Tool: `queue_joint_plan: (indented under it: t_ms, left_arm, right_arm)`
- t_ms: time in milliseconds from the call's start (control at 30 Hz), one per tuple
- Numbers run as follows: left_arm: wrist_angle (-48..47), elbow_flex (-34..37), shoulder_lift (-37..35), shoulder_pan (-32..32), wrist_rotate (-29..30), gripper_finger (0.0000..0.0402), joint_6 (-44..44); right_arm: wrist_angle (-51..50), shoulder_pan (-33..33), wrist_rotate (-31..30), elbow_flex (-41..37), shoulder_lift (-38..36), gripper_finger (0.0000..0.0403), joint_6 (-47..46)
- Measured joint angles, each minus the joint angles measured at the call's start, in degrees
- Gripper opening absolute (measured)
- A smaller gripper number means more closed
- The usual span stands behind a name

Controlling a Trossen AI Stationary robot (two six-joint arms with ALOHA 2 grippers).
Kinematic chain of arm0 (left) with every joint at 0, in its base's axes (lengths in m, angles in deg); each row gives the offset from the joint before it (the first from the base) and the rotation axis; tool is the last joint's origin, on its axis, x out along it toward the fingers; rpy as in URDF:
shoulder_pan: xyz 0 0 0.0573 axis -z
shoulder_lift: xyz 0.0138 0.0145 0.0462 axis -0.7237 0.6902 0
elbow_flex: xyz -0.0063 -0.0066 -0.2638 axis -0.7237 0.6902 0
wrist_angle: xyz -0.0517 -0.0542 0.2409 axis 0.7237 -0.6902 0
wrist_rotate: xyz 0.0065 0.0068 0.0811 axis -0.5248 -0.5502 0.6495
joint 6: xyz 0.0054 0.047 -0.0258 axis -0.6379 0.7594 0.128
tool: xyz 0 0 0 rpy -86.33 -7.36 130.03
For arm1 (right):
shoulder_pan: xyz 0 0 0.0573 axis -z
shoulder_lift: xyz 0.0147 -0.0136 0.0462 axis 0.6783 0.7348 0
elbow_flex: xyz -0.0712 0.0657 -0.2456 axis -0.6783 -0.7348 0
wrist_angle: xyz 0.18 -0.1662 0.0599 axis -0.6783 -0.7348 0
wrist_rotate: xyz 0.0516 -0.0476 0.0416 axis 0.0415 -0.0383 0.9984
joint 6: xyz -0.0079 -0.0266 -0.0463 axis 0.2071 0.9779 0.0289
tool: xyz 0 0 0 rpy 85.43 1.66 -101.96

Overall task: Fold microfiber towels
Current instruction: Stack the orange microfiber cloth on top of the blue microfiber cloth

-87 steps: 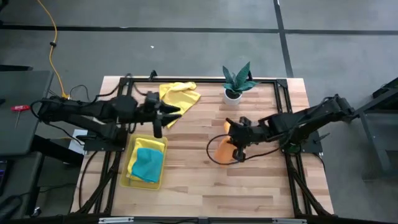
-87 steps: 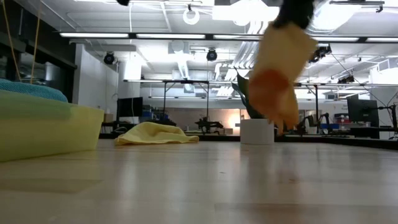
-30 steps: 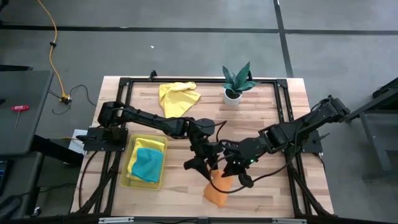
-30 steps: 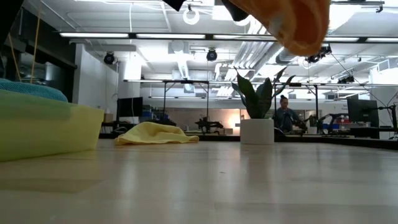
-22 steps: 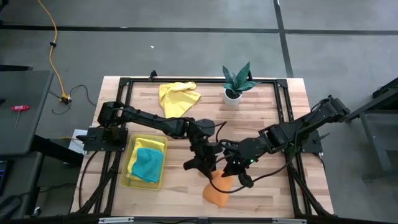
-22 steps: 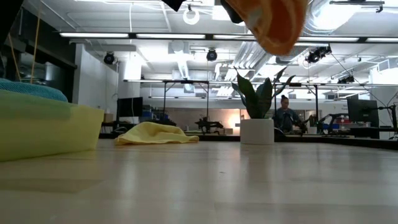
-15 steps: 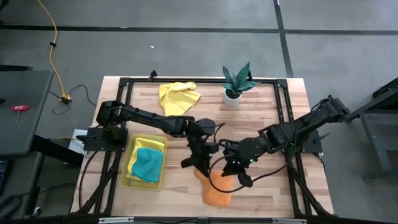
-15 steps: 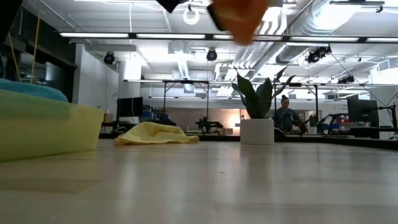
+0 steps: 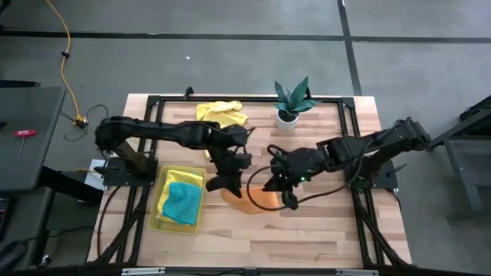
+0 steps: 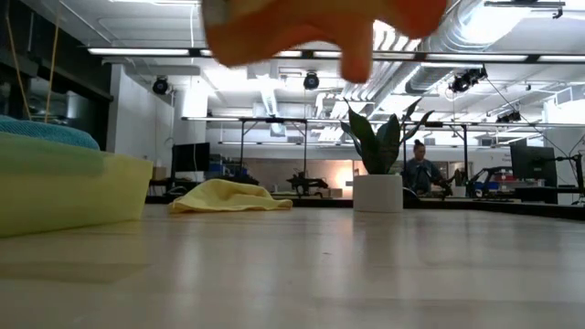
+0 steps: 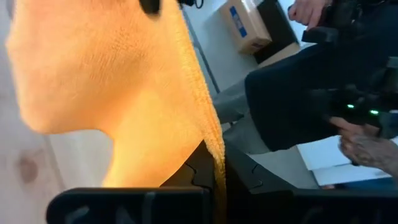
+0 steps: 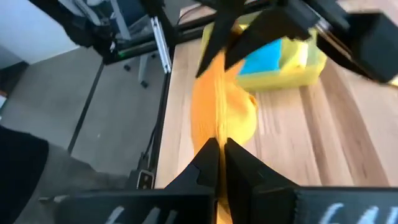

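An orange towel hangs in the air between my two grippers, over the middle of the table; the low view shows it high above the wood. My left gripper is shut on its left end, my right gripper on its right end. A crumpled yellow towel lies at the table's far edge. A teal towel rests on a yellow one in the tray. My left gripper pinches the orange towel's edge between its two fingers; the cloth fans out from there, and how many layers are caught I cannot tell. The towel is lifted clear of the table. My right gripper pinches the towel's opposite edge between its two fingers. The cloth runs from there across to the other gripper and sags below both.
A potted plant stands at the far edge, right of the yellow towel. The translucent yellow tray sits at the near left. Bare wood lies near and right of the grippers. People sit in the room beyond the table.
My left gripper has shut on the orange towel's edge and gone down and toward the table's middle. My right gripper has gone up a little. The towel, which hung bunched below the right gripper, is now spread out between the two grippers.
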Motion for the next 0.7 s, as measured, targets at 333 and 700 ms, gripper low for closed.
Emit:
queue_joint_plan:
  t_ms: [333,700]
  left_arm:
    - [-20.54,0.22,-9.21,0.84,3.25,0.0000,0.11]
    - [-42.71,1.32,-21.35,9.02,13.20,0.0000,-10.02]
  right_arm:
    - [-4.87,3.60,-2.05,-0.05,-0.28,0.0082,-1.13]
    - [-15.56,4.37,-11.94,-0.05,-0.24,0.0160,2.51]
